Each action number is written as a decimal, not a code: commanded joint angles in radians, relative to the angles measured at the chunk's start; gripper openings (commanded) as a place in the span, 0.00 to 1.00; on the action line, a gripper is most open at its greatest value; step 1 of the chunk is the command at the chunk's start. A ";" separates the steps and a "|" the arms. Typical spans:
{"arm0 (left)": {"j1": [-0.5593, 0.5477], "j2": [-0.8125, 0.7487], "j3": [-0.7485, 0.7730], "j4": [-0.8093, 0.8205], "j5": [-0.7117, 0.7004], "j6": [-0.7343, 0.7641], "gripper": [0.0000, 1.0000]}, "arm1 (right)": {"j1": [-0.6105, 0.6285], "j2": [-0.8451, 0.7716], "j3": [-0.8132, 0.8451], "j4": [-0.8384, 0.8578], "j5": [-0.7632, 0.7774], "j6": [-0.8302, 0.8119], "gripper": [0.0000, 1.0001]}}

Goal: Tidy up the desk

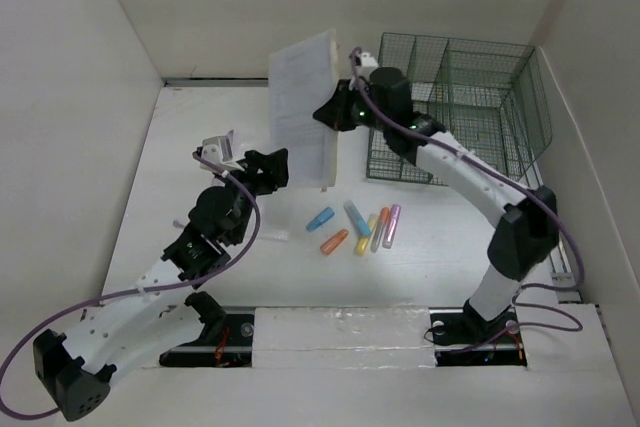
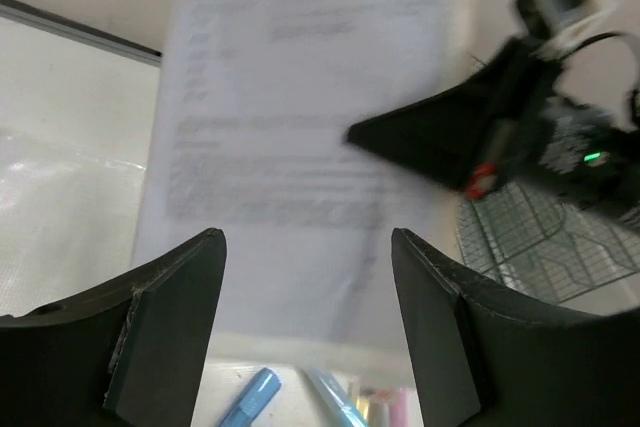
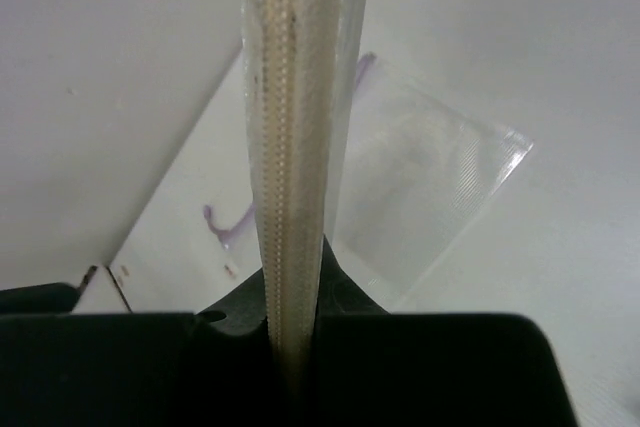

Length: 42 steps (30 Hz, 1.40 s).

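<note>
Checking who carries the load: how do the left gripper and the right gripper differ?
The right gripper is shut on the edge of the paper stack, holding it roughly upright; the left gripper is open and empty. The right gripper touches the stack; the left gripper only faces its printed side, apart from it. Both are black, two-fingered.

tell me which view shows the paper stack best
The top external view: the whole paper stack shows there, held up by the right gripper. The left wrist view shows its printed face, blurred. The right wrist view shows only its thin edge, clamped.
</note>
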 commanded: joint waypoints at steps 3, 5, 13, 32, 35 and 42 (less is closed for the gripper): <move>0.003 -0.008 -0.036 -0.024 0.096 -0.061 0.61 | -0.131 -0.224 0.072 -0.087 -0.030 -0.086 0.00; 0.003 -0.008 -0.059 -0.001 0.151 -0.067 0.61 | -0.171 -0.322 0.056 -0.132 0.001 -0.097 0.00; -0.007 -0.009 -0.122 0.072 0.268 -0.086 0.58 | -0.361 -0.541 0.104 -0.212 0.081 -0.144 0.00; -0.007 0.035 -0.186 0.159 0.371 -0.086 0.57 | -0.334 -0.528 -0.063 0.202 0.478 -0.409 0.00; -0.007 0.043 -0.189 0.167 0.377 -0.083 0.57 | -0.292 -0.508 -0.114 0.312 0.557 -0.463 0.00; -0.007 0.061 -0.197 0.177 0.401 -0.077 0.57 | -0.211 -0.419 -0.192 0.561 0.674 -0.638 0.00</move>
